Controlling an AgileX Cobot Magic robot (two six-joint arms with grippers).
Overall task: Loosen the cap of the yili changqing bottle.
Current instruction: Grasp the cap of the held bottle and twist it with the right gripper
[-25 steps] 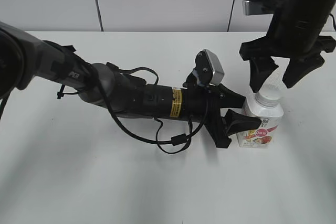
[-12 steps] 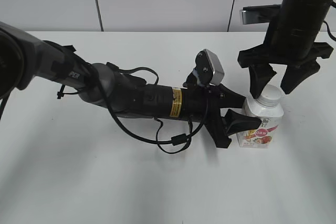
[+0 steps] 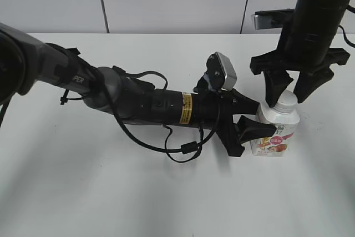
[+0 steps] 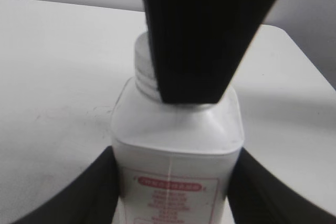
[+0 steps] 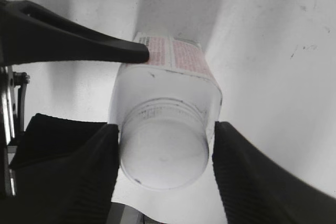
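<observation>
Bottle (image 3: 275, 129) of Yili Changqing, one, on white worktop (image 3: 111, 192), between two pincers.
Left pincer (image 3: 259, 116) pinches its fruit-labelled body; right pincer (image 3: 293, 92) straddles its one white cap (image 5: 164, 150), touching; label writing unreadable.

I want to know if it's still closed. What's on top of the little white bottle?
A round white cap sits on the bottle. The right gripper has a finger on each side of the cap; contact isn't clear. The left gripper clamps the body. Inside is hidden.
</observation>
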